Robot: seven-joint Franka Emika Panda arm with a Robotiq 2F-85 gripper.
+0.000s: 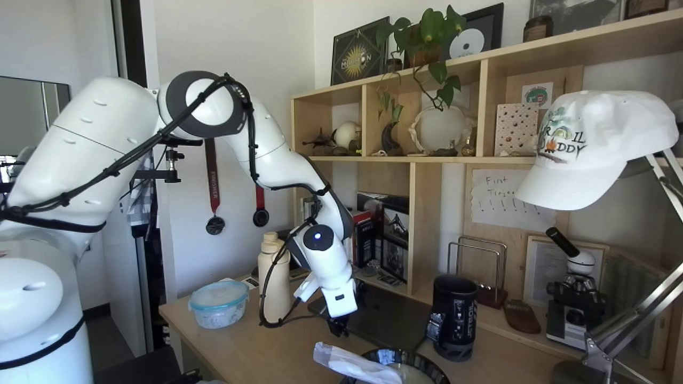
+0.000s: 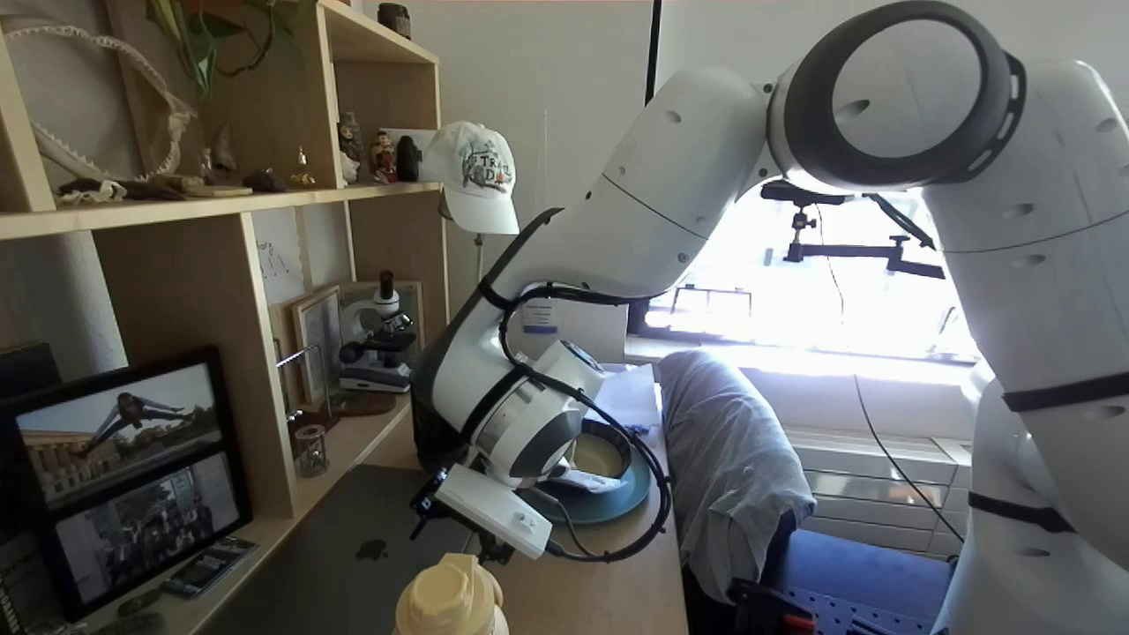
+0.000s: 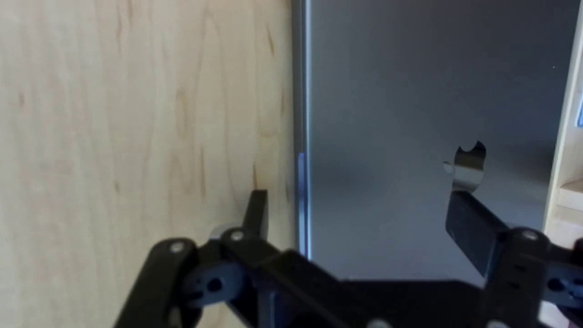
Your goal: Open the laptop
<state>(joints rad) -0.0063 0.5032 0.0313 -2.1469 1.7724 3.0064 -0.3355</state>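
Laptop (image 3: 387, 123) lies closed near the back edge of the worktop (image 1: 277, 346), in front of the shelf (image 1: 426, 229). Gripper (image 3: 357, 200) is spread wide and holds nothing: one finger (image 3: 258, 212) is over bare worktop, the other over the lid (image 3: 387, 54). The step in hand seems to be the alignment. Next move should bring a fingertip beneath the lid's rim, on the side toward the worktop's front edge, and raise it toward the back.

End effector (image 3: 360, 193), jaws wide apart
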